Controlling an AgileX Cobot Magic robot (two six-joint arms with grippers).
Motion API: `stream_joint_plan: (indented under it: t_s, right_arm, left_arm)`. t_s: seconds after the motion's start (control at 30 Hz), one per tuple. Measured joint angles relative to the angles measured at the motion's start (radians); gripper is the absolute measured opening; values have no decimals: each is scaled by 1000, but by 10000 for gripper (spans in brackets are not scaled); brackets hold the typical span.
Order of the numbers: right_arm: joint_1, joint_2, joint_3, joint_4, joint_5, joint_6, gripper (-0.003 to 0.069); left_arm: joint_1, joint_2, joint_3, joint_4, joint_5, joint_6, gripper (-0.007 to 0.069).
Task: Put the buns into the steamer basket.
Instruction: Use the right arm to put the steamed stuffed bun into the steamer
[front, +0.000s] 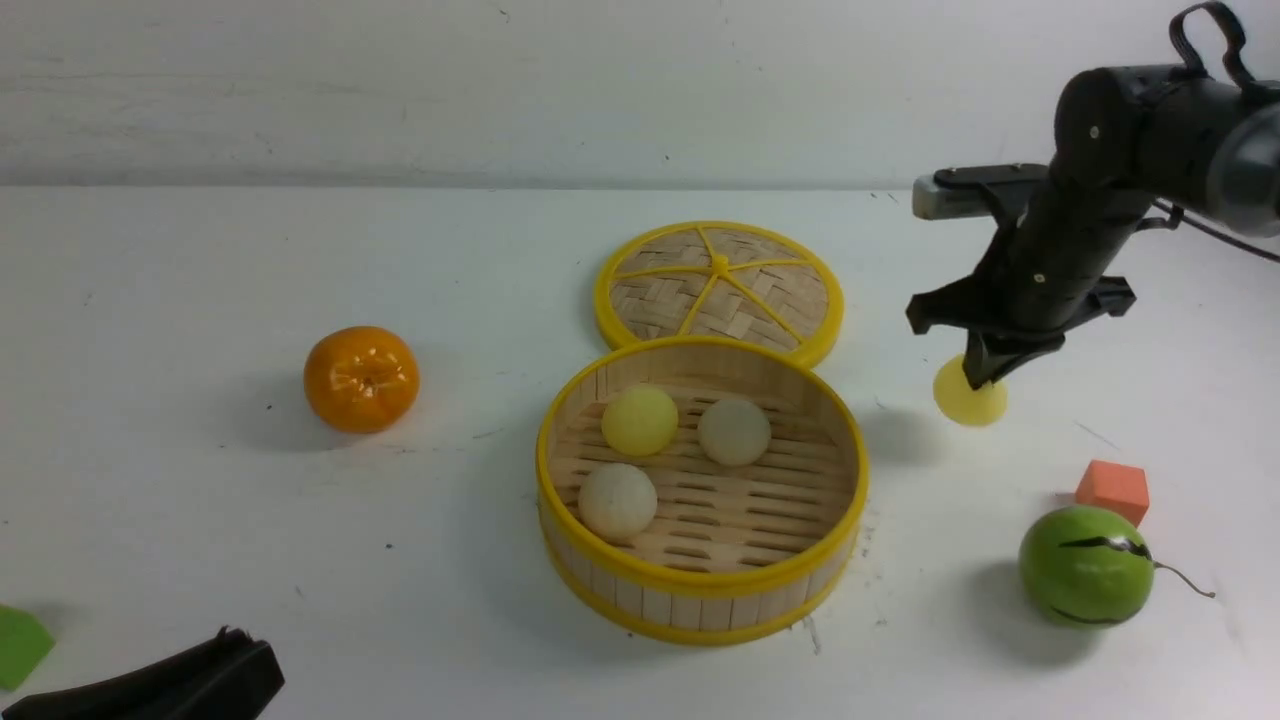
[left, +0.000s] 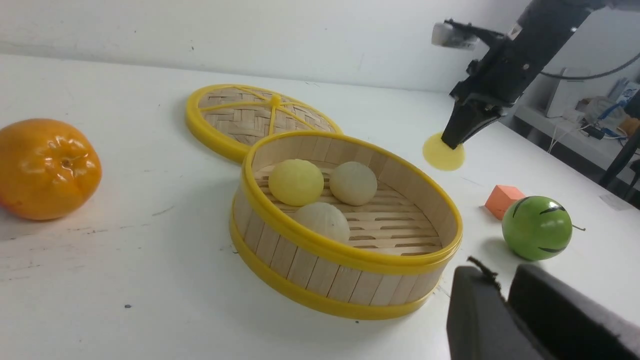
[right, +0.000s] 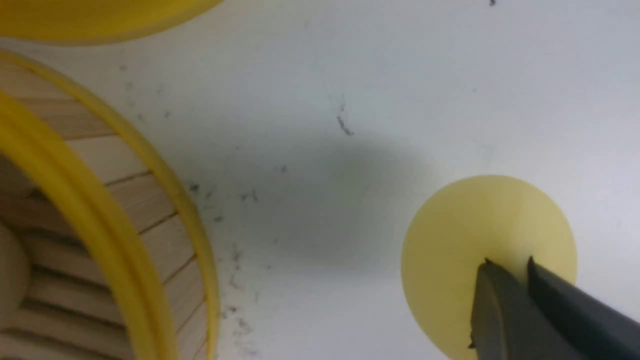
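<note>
Steamer basket (front: 700, 582) stands upright at the middle of the table (front: 200, 520), uncovered. Three buns lie on its slatted floor:
- yellow bun (front: 640, 420), far left;
- off-white bun (front: 734, 432), just beside it on the right;
- second off-white bun (front: 617, 502), nearer the camera, left side.

None are stacked.

Fourth bun (front: 985, 408), also yellow, hangs from the right gripper above the table outside the basket, to its right and about level with the far rim. Right gripper (front: 975, 380) points down onto it. Its jaws are drawn together to a thin slit and the tips hold the bun's top. Some of the soft surface is pinched between them.

Left gripper (left: 500, 272) sits low at the near left of the table. Its fingers stand a narrow gap apart with nothing between them.

Other items:
- woven lid (front: 720, 285), flat, just behind the basket;
- orange (front: 361, 379), well to the left;
- green ball (front: 1085, 565) at near right, with a small orange-red block (front: 1112, 490) just behind it;
- green block (front: 20, 645) at the near left edge.
</note>
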Motion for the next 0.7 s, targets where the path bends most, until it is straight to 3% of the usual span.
stream_joint_plan:
  t_s: [0.2, 0.43, 0.7]
  right_arm:
    - [97, -157, 79, 107, 56, -53, 1]
    - [295, -233, 273, 143, -79, -55, 6]
    - [352, -150, 282, 155, -231, -34, 12]
  left_arm:
    - [0, 0, 0, 0, 0, 0, 102]
    - [0, 0, 0, 0, 0, 0, 108]
    - [0, 0, 0, 0, 0, 0, 110]
